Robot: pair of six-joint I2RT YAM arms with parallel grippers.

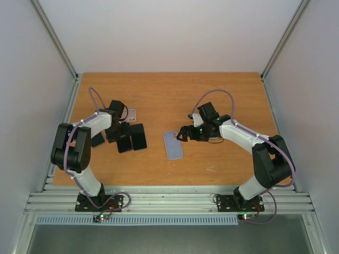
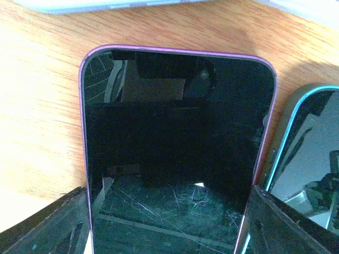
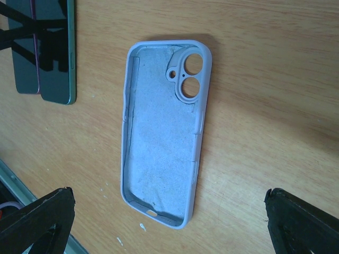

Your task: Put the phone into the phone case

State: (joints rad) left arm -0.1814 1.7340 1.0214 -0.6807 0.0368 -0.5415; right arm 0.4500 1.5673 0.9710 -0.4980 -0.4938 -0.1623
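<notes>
Left fingers (image 2: 42, 222) straddle purple-rimmed phone (image 2: 175, 148) at its long edges; gripped or merely touched, cannot tell. Teal-rimmed phone (image 2: 307, 153) just beside: finger may catch it, drag both. Slick edges, likely slip on lift. Right fingers (image 3: 37, 217) spread wide over case (image 3: 159, 137), hollow up on table (image 3: 265, 79), well apart from the phones.

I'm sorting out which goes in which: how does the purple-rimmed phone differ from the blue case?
The purple-rimmed phone is glossy black, screen up; the blue case is pale, matte, hollow side up and empty. The phone sits between the fingers of the left hand; the case lies ungripped. Both lie flat on the table.
</notes>
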